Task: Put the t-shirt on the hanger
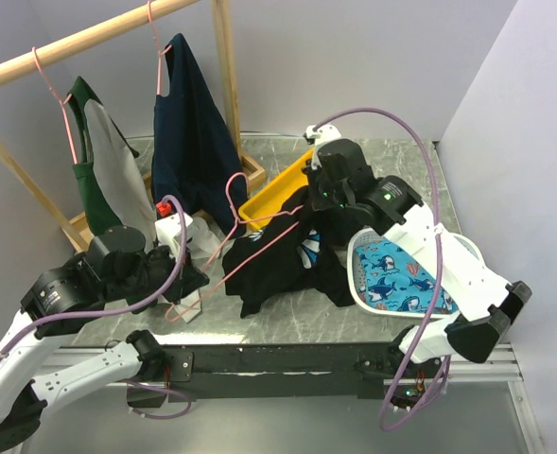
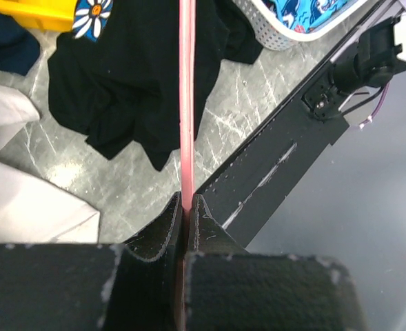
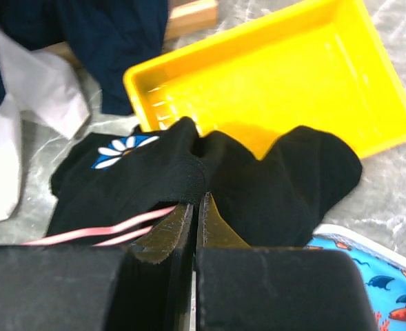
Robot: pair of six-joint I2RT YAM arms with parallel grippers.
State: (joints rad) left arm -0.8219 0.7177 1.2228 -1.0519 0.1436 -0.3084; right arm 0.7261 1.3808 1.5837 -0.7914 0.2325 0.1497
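We see the crumpled black fabric t-shirt [image 2: 120, 89] on the table [image 2: 51, 172], with the thin pink wire hanger [image 2: 187, 103] partly under its fabric.

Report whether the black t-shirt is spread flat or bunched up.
Bunched up: the t-shirt lies in crumpled folds on the table, the right tool pinching one fold, the hanger slipped under its edge.

The hanger [image 2: 187, 83] runs off the top edge of the left wrist view, its near end lost between the pressed-together fingers of the left gripper [image 2: 187, 207]. From the right wrist, two pink strands vanish under the t-shirt [image 3: 292, 179], whose folds swallow the fingertips of the right gripper [image 3: 196, 203]. Overhead, the right arm [image 1: 420, 236] covers part of the t-shirt and the yellow tray [image 1: 278, 189]. The daisy print [image 2: 92, 15] is clipped by the left wrist view's top edge.
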